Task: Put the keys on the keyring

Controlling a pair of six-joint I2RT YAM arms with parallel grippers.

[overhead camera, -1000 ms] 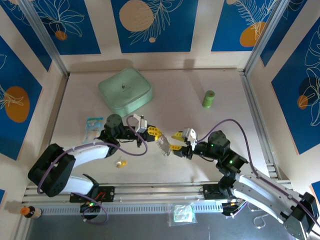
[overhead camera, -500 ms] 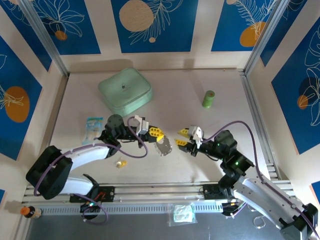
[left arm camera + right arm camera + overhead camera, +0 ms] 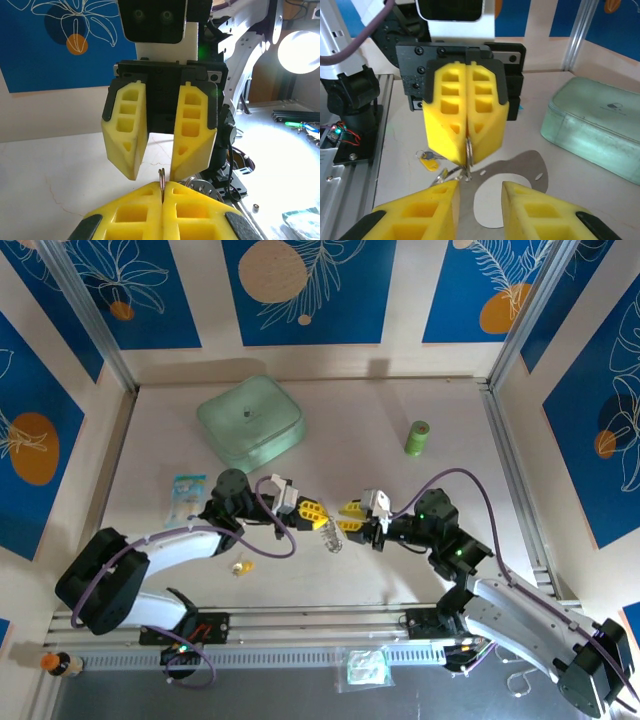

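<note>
My left gripper [image 3: 318, 514] is shut on the keyring [image 3: 162, 179], a thin metal ring standing edge-on between its yellow fingertips [image 3: 465, 115]. The silver chain [image 3: 331, 537] dangles below it, well above the table. My right gripper [image 3: 348, 515] faces it from the right, open, with its fingers [image 3: 192, 130] either side of the ring's edge and not touching it. In the right wrist view the ring [image 3: 469, 149] sits just ahead of the right gripper [image 3: 480, 187]. A yellow-headed key [image 3: 238, 566] lies on the table near the left arm, key [image 3: 429, 161].
A pale green case [image 3: 250, 423] sits at the back left, also seen as the case [image 3: 595, 130] in the right wrist view. A small green roll [image 3: 417, 437] stands at the back right. A small packet [image 3: 187, 490] lies left of the left arm.
The right gripper backed away, then came in again to the ring, and its jaws have narrowed. The left gripper has kept its hold; the chain has swung to hang straighter.
</note>
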